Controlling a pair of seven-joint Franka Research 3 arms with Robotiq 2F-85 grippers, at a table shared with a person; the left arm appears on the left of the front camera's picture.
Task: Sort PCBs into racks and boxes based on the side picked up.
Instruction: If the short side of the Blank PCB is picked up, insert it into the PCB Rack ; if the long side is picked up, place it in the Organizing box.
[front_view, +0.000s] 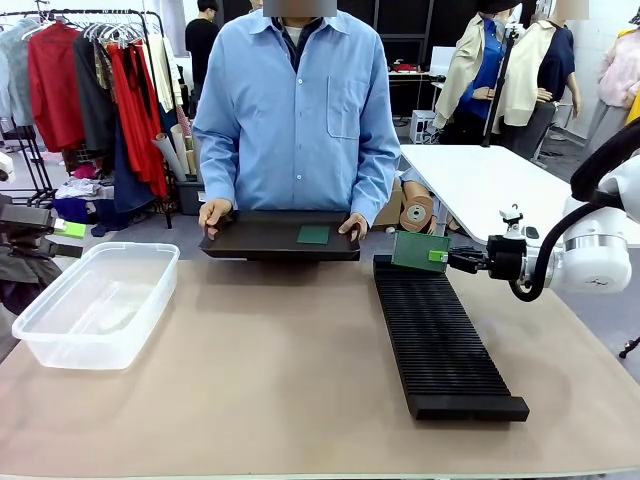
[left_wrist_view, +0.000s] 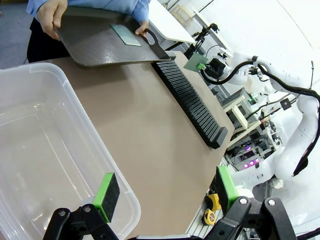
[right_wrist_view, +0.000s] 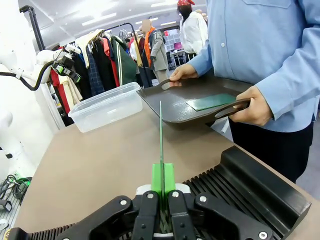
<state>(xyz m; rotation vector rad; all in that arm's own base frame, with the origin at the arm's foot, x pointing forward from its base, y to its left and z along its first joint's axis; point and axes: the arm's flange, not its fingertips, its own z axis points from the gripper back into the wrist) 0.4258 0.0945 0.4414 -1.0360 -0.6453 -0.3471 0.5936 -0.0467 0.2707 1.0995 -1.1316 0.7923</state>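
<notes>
Right of centre in the front view, the right gripper (front_view: 453, 258) is clamping one PCB (front_view: 420, 251) by its edge. It is holding the board upright just above the far end of the rack (front_view: 445, 350), probably so the board is lining up with the slots. At upper centre, the person is holding a black tray (front_view: 250, 241) level, so a second PCB (front_view: 313, 234) is lying flat within reach. Low in the left wrist view, the left gripper (left_wrist_view: 167, 192) is hovering with its jaws apart over the rim of the clear box (left_wrist_view: 30, 75).
</notes>
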